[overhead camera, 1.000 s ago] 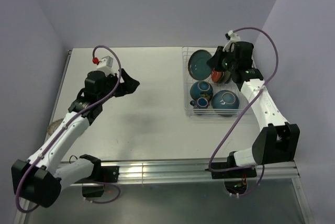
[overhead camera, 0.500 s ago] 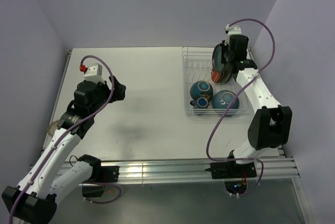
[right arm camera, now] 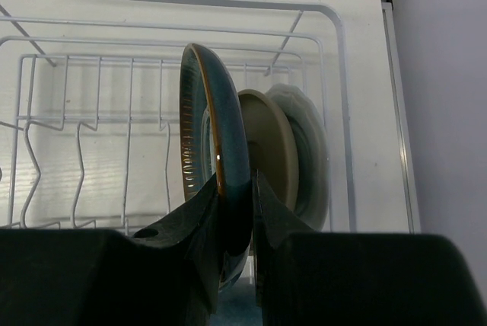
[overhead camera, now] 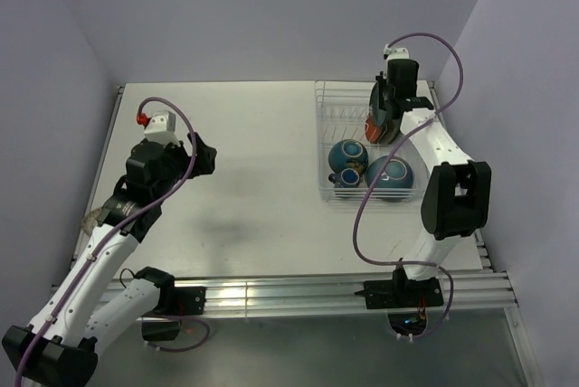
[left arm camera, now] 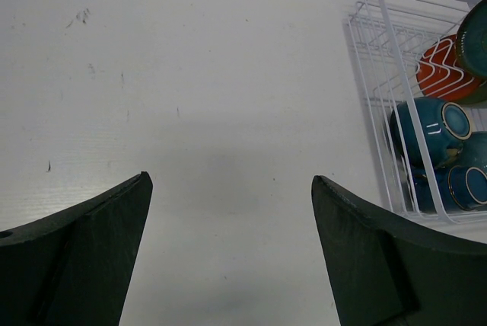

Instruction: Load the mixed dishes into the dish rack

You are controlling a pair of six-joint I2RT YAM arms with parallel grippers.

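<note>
My right gripper (right arm camera: 237,181) is shut on a teal-blue plate (right arm camera: 202,120), which it holds upright on its edge inside the white wire dish rack (right arm camera: 99,105). Just right of it an olive plate (right arm camera: 270,143) and a pale plate (right arm camera: 308,151) stand in the slots. From above, the right gripper (overhead camera: 384,116) is over the rack's (overhead camera: 324,102) far right part, beside an orange-red plate (overhead camera: 373,129). Two teal bowls (overhead camera: 347,156) (overhead camera: 391,174) lie in the near half. My left gripper (left arm camera: 230,180) hangs open over bare table, far left of the rack (left arm camera: 380,52).
The rack sits against the table's right edge, close to the purple wall. A metal rail (overhead camera: 271,292) runs along the near edge. A round brownish thing (overhead camera: 93,218) shows partly at the table's left edge, behind my left arm.
The right gripper has turned the teal-blue plate from tilted face-up to upright and carried it into the rack's far right slots. The left arm has drawn back to the left and its jaws widened.
</note>
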